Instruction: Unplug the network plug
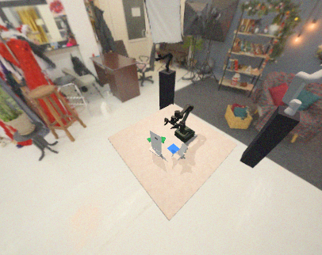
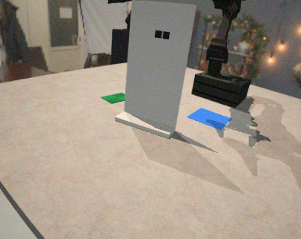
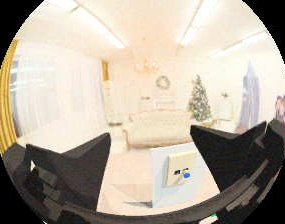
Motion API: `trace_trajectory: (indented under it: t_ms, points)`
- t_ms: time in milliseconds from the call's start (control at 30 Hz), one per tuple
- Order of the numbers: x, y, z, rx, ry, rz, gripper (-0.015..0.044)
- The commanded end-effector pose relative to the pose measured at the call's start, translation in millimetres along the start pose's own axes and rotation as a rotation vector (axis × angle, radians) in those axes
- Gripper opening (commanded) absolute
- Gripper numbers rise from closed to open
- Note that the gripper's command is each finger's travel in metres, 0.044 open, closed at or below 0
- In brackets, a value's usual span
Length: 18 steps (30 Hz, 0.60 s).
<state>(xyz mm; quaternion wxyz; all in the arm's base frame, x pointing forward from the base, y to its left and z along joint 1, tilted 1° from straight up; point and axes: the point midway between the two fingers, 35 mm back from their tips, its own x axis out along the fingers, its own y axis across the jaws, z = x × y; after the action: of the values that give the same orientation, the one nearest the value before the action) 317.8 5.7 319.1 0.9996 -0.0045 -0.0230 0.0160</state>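
The grey upright panel (image 1: 156, 147) (image 2: 155, 74) (image 3: 160, 175) stands on its foot on the table. In the wrist view its face carries a beige socket plate (image 3: 174, 164) with two dark openings. The small blue plug (image 3: 186, 174) sits at the right opening; its thin tab is too small to make out. The plug is hidden behind the panel in the exterior view. My gripper (image 1: 166, 122) (image 3: 151, 134) is wide open and empty, held in front of the panel and above socket height. A blue square (image 1: 173, 149) (image 2: 210, 118) and a green marked patch (image 1: 162, 139) (image 2: 114, 98) lie on the table.
The arm's dark base (image 1: 185, 135) (image 2: 221, 89) stands on the table (image 1: 170, 190) (image 2: 84, 185) behind the blue square. The panel's low foot (image 2: 144, 125) juts out at its bottom. The green patch lies on the other side, partly hidden by the panel.
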Motion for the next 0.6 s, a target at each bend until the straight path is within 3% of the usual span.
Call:
trace_trajectory:
  t_ms: [0,267,567]
  points:
    - [0,0,-1,0.005,0.0,0.001,0.0374]
    - [12,-17,-27,0.24,0.015,0.039,0.0164]
    - [16,-41,-60,0.532,0.046,0.08,0.0156]
